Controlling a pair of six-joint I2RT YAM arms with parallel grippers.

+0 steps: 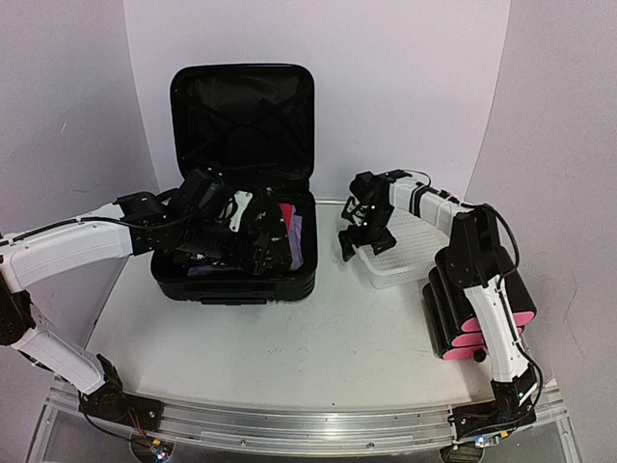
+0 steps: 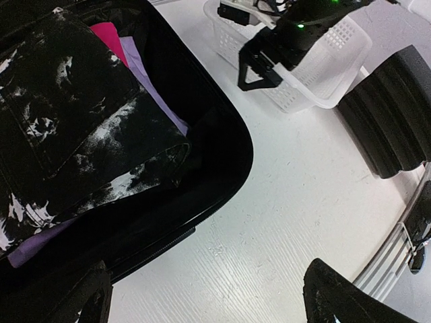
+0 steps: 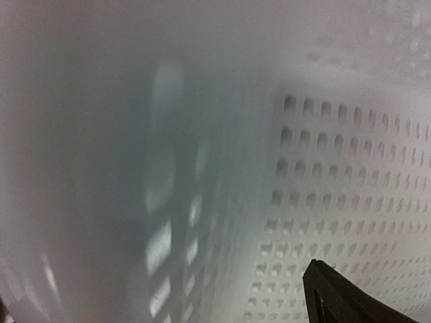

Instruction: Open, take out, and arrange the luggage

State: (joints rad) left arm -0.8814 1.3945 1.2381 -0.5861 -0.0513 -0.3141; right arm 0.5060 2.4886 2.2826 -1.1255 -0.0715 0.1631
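The luggage point(image 1: 241, 282) stands open, lid upright at the back, its base directly beneath the left gripper point(image 2: 212, 299). The left jaws are spread wide with nothing between them; in the wrist view the base's rounded front corner sits just ahead of the left fingertip, with bare table point(image 1: 318, 347) under the gap. Folded clothing fills the base ahead of these jaws: a black-and-white patterned piece point(image 2: 74, 128), then a lilac one point(image 2: 151, 81) and a pink one point(image 2: 108, 37) beyond it.

The right gripper point(image 1: 362, 241) hangs over the left rim of the white basket point(image 1: 410, 272), jaws apart and holding nothing. The luggage lies to the left of these jaws, apart from them.
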